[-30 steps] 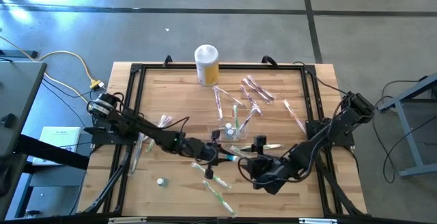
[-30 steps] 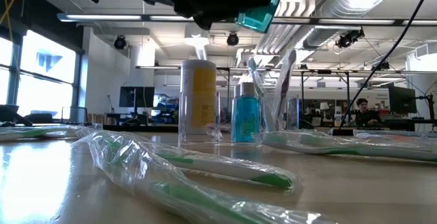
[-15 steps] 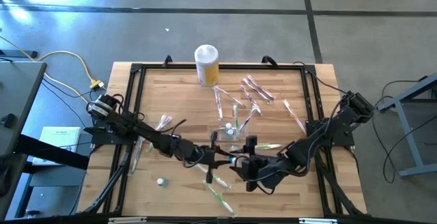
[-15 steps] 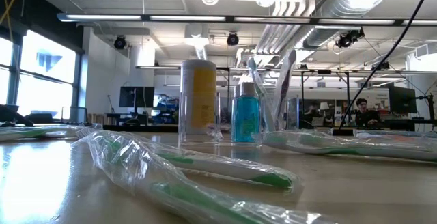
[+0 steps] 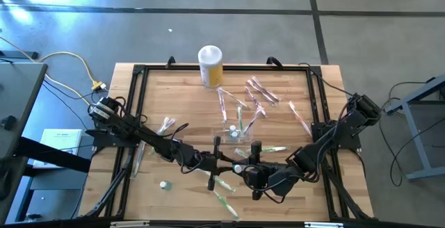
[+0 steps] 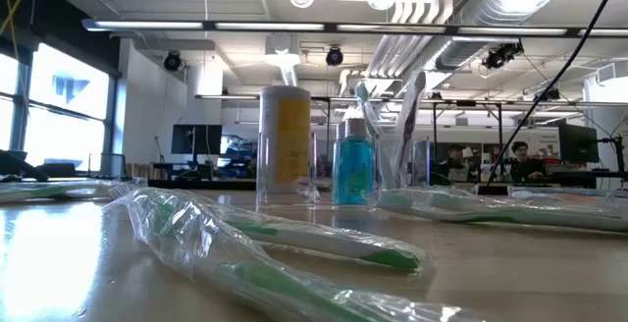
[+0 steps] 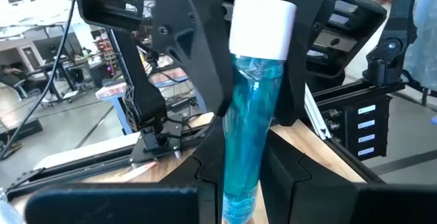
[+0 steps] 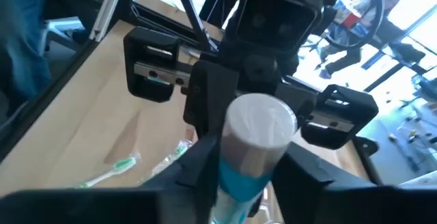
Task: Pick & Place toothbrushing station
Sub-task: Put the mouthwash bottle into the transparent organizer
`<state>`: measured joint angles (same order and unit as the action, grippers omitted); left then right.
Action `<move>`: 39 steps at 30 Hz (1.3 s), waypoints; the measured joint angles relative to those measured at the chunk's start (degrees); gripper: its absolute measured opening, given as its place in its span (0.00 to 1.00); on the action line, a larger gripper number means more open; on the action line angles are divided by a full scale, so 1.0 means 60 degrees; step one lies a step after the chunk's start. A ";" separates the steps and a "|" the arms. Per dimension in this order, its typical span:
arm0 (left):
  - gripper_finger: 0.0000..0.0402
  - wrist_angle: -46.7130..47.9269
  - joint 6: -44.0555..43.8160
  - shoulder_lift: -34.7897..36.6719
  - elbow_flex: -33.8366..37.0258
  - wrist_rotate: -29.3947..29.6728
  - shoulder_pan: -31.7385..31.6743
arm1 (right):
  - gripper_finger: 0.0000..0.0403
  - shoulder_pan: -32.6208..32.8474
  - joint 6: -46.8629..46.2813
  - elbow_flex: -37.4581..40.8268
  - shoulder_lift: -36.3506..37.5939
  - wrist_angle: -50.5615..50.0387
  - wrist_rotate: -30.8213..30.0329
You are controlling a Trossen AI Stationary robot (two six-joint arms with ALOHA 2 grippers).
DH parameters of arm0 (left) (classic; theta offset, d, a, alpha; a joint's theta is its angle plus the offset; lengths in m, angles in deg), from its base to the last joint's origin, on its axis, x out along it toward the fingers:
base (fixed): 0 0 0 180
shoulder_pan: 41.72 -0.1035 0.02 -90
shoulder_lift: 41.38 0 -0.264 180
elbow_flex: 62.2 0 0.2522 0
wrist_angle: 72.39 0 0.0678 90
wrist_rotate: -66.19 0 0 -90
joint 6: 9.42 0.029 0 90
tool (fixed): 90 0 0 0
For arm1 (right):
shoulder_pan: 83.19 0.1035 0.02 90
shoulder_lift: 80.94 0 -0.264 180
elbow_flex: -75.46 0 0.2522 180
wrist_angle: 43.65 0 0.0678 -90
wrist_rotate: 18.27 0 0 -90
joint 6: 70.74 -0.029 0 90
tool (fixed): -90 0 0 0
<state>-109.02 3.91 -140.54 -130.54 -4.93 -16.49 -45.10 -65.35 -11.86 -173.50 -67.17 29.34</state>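
The left pincer [image 5: 221, 162] is clamped on a blue bottle [image 7: 247, 115] above the worktop's [image 5: 174, 96] front middle. The right pincer [image 5: 250, 169] brackets its white cap; whether it grips cannot be told. The toothbrushing station [image 5: 236, 132] stands just behind. If the left pincer releases early, the bottle could drop.
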 joint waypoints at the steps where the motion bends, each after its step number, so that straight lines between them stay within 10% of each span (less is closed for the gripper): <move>1: 0.13 -0.0003 0.0041 0.0003 -0.0003 -0.0012 -0.0002 | 0.23 0.0020 0.0040 0.0000 0.0000 0.0038 -0.0012; 6: 0.14 -0.0006 0.0060 0.0004 -0.0003 -0.0008 -0.0003 | 0.20 0.0021 0.0075 0.0000 0.0000 0.0029 0.0015; 16: 0.61 -0.0041 -0.0574 0.0003 -0.0003 -0.0017 -0.0014 | 0.20 0.0100 0.0171 0.0000 -0.0004 -0.0376 -0.0551; 23: 0.69 0.2333 -0.1021 0.0801 -0.0003 0.0675 -0.0006 | 0.20 0.0152 -0.1341 0.0000 0.0026 -0.1969 -0.0788; 39: 0.62 0.7584 0.2028 0.1094 -0.2356 0.0983 0.0805 | 0.20 -0.1407 -0.3937 0.0000 0.0029 -0.2897 0.5949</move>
<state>-63.52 16.08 -133.97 -144.67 0.97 -11.66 -53.55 -88.97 -11.86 -173.32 -84.55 65.03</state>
